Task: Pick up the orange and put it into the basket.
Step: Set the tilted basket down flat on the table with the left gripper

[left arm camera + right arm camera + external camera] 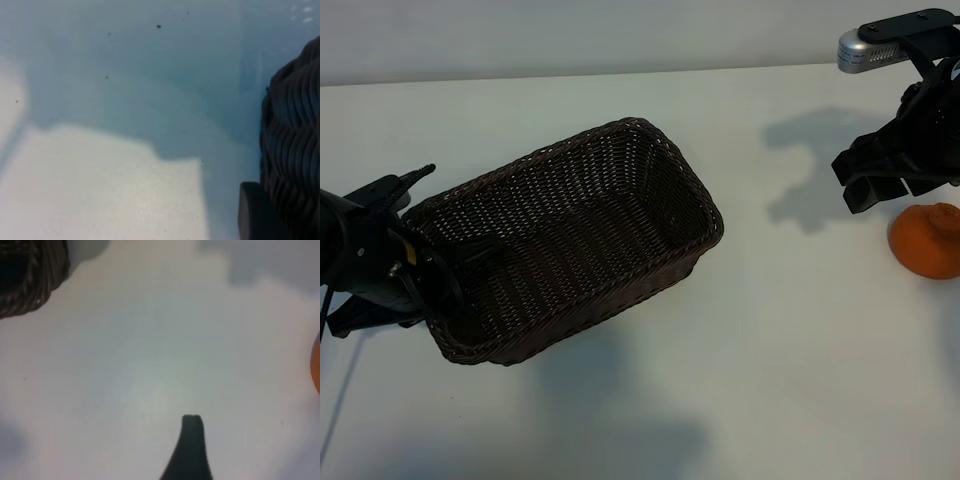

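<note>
Orange [927, 241] resting on white table [770, 380], well to the right of basket [570, 240], at the exterior view's right edge; only a sliver of orange showing at the edge of the right wrist view [317, 365]. Not inside basket, not held.

Right gripper [880, 185] hanging just up and left of orange, between orange and basket but much nearer the fruit, pointing steeply down, jaws spread wide, nothing between them. One dark fingertip [192, 425] visible over bare table in the right wrist view, with a corner of basket rim [30, 280] farther off.

Basket sitting left of centre, woven dark brown, open side up, nothing visible inside. Left gripper [420, 275] at basket's near-left end, jaws narrowed and closed on the rim there, one finger inside the wall, the other outside. Left wrist view: wicker wall [295, 150] close against a dark finger [252, 212].
</note>
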Robot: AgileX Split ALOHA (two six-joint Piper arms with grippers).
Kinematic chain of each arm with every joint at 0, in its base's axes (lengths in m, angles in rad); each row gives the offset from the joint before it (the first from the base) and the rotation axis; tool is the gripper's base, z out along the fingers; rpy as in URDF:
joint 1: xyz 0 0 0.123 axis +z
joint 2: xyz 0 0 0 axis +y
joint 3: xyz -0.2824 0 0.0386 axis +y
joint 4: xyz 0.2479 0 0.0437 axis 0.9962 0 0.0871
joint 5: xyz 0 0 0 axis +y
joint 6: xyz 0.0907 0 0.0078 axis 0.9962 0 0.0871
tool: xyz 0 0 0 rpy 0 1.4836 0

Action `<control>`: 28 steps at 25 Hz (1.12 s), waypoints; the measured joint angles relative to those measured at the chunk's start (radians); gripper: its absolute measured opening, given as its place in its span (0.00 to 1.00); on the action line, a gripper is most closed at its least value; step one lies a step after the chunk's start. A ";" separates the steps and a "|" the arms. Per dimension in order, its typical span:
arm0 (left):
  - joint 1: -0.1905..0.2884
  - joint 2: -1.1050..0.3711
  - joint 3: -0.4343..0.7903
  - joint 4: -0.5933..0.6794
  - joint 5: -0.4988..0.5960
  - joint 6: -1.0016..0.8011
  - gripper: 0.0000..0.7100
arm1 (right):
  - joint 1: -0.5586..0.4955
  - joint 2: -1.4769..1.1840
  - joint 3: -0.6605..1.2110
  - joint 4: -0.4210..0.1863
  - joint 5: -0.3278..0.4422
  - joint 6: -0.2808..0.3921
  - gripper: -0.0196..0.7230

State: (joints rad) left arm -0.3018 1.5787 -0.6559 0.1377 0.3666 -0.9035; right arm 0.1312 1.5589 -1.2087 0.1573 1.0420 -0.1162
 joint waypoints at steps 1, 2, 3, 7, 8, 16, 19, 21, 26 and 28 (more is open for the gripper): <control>0.000 -0.002 0.000 0.000 -0.001 0.000 0.28 | 0.000 0.000 0.000 0.000 0.000 0.000 0.83; 0.000 -0.008 0.001 0.000 -0.003 0.002 0.28 | 0.000 0.000 0.000 0.000 0.000 0.000 0.83; 0.000 -0.016 0.001 0.000 -0.007 0.003 0.27 | 0.000 0.000 0.000 0.001 -0.001 0.000 0.83; 0.001 -0.069 0.005 -0.003 -0.015 0.006 0.22 | 0.000 0.000 0.000 0.002 -0.002 0.000 0.83; 0.007 -0.082 0.005 -0.003 -0.015 0.006 0.22 | 0.000 0.000 0.000 0.002 -0.002 0.000 0.83; 0.052 -0.166 0.006 -0.073 -0.006 0.119 0.22 | 0.000 0.000 0.000 0.002 -0.002 0.000 0.83; 0.077 -0.168 0.006 -0.169 -0.008 0.235 0.22 | 0.000 0.000 0.000 0.003 -0.002 0.000 0.83; 0.084 -0.168 0.006 -0.264 -0.014 0.344 0.22 | 0.000 0.000 0.000 0.003 -0.002 0.000 0.83; 0.101 -0.167 -0.006 -0.482 -0.023 0.623 0.22 | 0.000 0.000 0.000 0.003 -0.002 0.000 0.83; 0.110 -0.156 -0.038 -0.529 0.004 0.707 0.22 | 0.000 0.000 0.000 0.003 -0.002 0.001 0.83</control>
State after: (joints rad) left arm -0.1915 1.4223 -0.6936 -0.3916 0.3710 -0.1969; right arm 0.1312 1.5589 -1.2087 0.1602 1.0403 -0.1149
